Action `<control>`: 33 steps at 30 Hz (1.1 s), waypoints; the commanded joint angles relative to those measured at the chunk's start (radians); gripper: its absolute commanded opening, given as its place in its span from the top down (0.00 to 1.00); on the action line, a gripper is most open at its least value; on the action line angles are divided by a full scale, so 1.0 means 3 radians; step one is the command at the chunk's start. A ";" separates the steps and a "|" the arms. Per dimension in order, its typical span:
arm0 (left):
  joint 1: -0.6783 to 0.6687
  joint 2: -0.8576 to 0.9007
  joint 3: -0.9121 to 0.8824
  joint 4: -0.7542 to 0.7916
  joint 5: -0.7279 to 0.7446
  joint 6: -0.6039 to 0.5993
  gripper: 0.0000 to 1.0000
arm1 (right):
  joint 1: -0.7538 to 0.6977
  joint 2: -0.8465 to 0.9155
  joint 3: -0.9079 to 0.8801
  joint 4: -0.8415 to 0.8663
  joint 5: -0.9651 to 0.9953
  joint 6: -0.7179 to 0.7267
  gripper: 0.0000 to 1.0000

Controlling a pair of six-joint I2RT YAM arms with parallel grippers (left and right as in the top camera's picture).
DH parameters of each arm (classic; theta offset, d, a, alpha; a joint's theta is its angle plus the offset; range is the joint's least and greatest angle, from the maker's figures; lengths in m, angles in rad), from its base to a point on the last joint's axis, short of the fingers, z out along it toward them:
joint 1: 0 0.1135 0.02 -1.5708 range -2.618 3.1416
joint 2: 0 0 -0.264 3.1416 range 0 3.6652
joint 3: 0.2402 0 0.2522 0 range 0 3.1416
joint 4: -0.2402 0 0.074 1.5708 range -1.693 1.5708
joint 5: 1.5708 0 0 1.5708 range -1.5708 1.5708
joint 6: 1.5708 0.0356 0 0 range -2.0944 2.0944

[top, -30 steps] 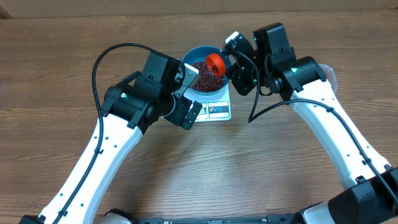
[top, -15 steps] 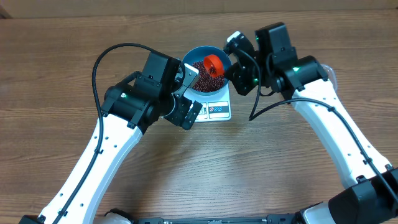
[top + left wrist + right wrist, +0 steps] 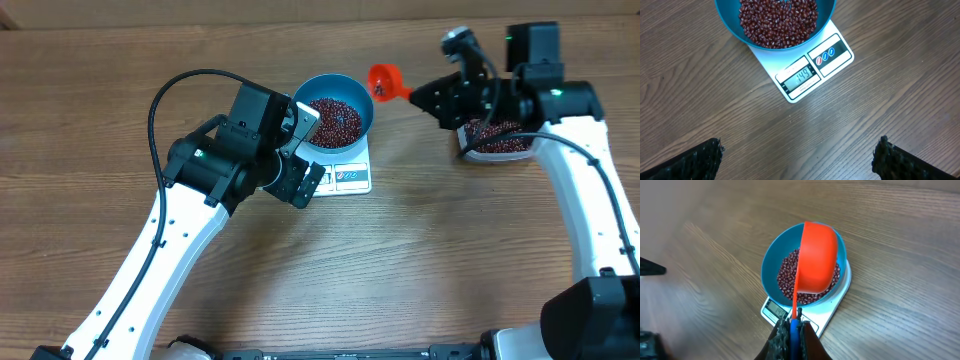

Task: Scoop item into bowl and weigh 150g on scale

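Biggest worry on the bench (image 3: 90, 60): the left arm (image 3: 200, 170) sits right beside the bowl (image 3: 826, 14) and scale (image 3: 837, 57), its end effector (image 3: 309, 147) wide open and empty. Any twitch could nudge them and wreck the reading.

The blue bowl is on the scale, loaded with beans (image 3: 777, 22), and the display looks like 149. A full scoop would overshoot; I'd guess it only needs a bean or two.

The right end effector (image 3: 794, 332) is clamped on the orange scoop (image 3: 383, 78), up between the bowl and the clear tub (image 3: 470, 150). Can't tell if it's loaded, but a tilt there would drop beans on the wood.

The tub is half hidden under the right arm (image 3: 590, 180). Nothing blocks the path either way.
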 commanded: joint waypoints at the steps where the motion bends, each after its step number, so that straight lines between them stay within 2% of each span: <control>1: 0.0004 0.0023 -0.0022 0.0010 0.0050 0.0075 0.00 | -0.0051 0.0006 0.0072 -0.0031 -0.0258 0.0017 0.96; 17: 0.0004 0.0023 -0.0022 0.0010 0.0050 0.0074 0.00 | 0.0055 0.0006 0.0072 -0.0038 -0.0173 0.0015 0.96; 30: 0.0004 0.0023 -0.0022 0.0010 0.0050 0.0074 0.00 | 0.0825 0.0006 0.0072 0.0024 0.1003 0.0000 0.97; 33: 0.0004 0.0023 -0.0022 0.0010 0.0050 0.0074 0.00 | 0.1015 0.0006 0.0072 -0.0013 0.1235 -0.0272 0.96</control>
